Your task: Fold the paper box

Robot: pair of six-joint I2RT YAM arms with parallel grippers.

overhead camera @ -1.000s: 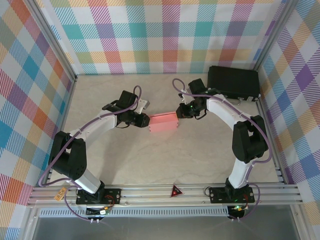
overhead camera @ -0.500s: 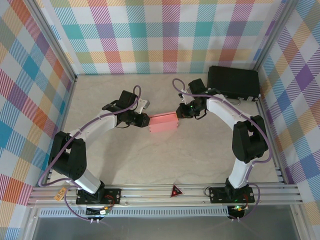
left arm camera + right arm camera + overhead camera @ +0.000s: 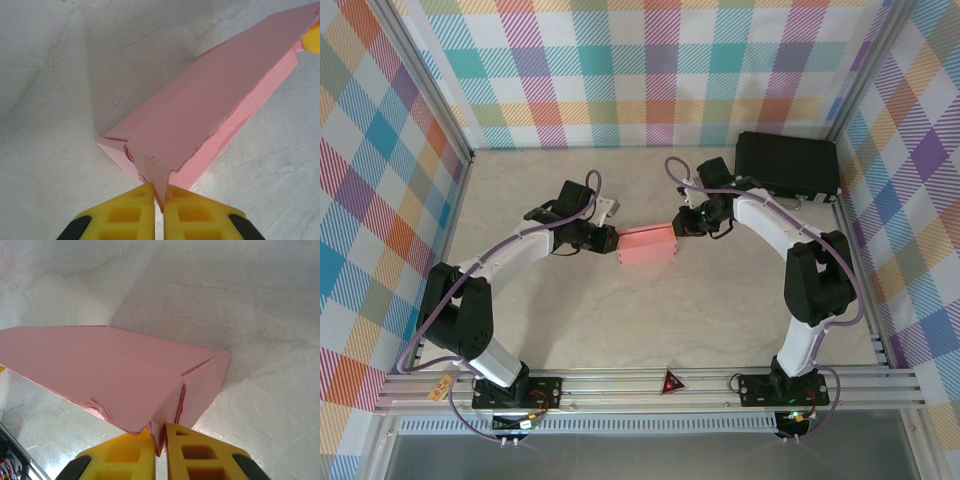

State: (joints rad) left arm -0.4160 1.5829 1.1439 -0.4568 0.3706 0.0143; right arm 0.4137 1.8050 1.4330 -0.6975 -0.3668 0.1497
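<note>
Top external: left hand (image 3: 614,241) pinches one end of paper box (image 3: 647,244), right hand (image 3: 678,228) pinches opposite end; long axis spans both.

Pose: left arm (image 3: 505,258) arcs up from its base, elbow out, forearm reaching inward to the right. The right arm (image 3: 775,225) mirrors it, bent over and reaching left. Both wrists are low, tips facing each other. The left tool (image 3: 160,194) is pinched tight on a corner flap of the paper box (image 3: 210,110). The right tool (image 3: 161,432) is clamped on the opposite end's corner.
</note>
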